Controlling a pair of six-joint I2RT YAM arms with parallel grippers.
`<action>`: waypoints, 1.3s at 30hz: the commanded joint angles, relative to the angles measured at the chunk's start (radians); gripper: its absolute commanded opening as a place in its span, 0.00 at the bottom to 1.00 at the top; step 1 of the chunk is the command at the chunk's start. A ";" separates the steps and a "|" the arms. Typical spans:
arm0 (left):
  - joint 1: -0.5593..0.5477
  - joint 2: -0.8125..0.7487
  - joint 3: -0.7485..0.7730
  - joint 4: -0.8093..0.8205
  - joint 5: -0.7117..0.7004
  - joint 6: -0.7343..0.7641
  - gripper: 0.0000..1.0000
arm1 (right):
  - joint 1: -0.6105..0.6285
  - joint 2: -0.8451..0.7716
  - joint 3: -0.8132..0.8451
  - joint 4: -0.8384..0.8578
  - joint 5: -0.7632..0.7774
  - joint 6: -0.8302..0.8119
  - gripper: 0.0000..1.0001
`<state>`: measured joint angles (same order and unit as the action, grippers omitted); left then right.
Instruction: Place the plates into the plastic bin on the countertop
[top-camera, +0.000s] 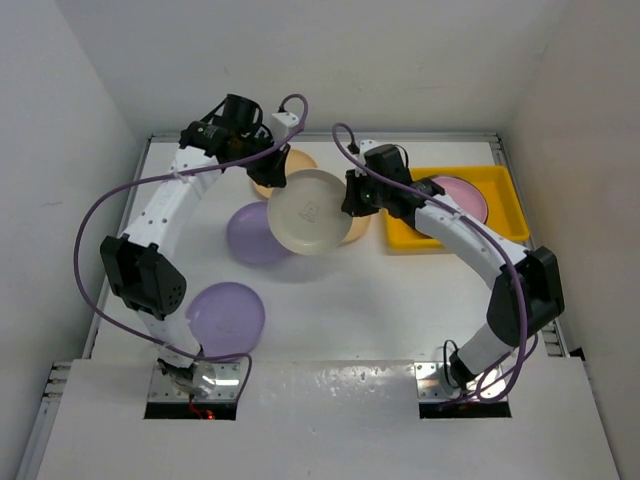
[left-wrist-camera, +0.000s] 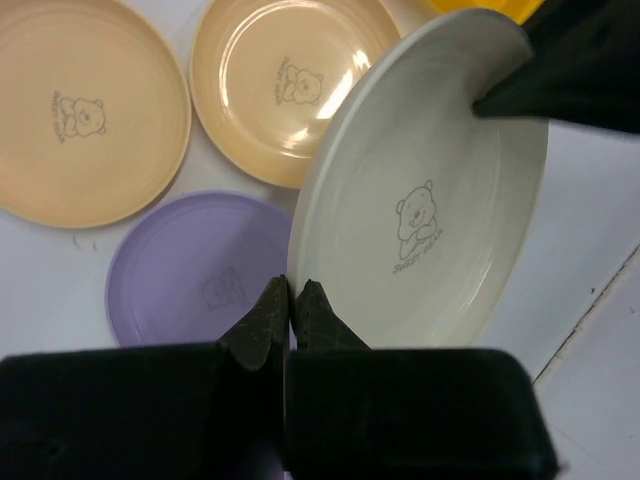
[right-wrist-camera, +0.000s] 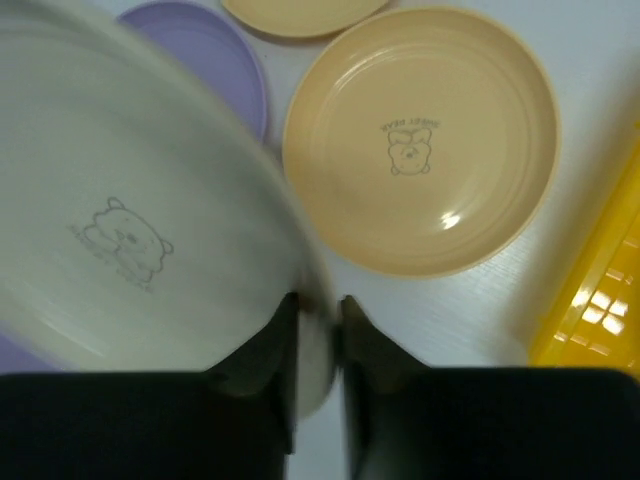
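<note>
A cream plate (top-camera: 310, 210) hangs tilted above the countertop (top-camera: 380, 310), between the two arms. My left gripper (left-wrist-camera: 292, 290) is shut on its far-left rim (left-wrist-camera: 430, 200). My right gripper (right-wrist-camera: 318, 305) pinches the opposite rim (right-wrist-camera: 120, 230), a finger on each face. The yellow plastic bin (top-camera: 500, 180) lies at the back right with a pink plate (top-camera: 462, 195) inside. Two pale orange plates (left-wrist-camera: 90, 110) (left-wrist-camera: 290, 80) and a lavender plate (left-wrist-camera: 195, 270) lie flat beneath the raised plate.
A second lavender plate (top-camera: 225, 318) rests near the left arm's base. White walls close in the countertop on three sides. The bin's corner (right-wrist-camera: 600, 290) lies just right of the orange plate (right-wrist-camera: 420, 140) in the right wrist view.
</note>
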<state>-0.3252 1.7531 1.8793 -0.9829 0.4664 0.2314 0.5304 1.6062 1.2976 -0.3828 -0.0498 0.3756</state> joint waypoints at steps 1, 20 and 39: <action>0.003 -0.032 -0.005 0.013 0.037 -0.001 0.00 | -0.013 0.005 0.025 0.062 0.004 0.000 0.09; 0.284 0.173 -0.107 0.110 -0.181 -0.093 1.00 | -0.838 0.003 -0.078 -0.134 -0.061 0.281 0.00; 0.302 0.385 -0.178 0.268 -0.475 -0.049 1.00 | -0.850 0.281 0.190 -0.324 0.043 0.132 0.79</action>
<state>-0.0200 2.1273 1.7222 -0.7822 0.0952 0.1619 -0.3405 1.8893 1.4216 -0.6331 -0.0910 0.5846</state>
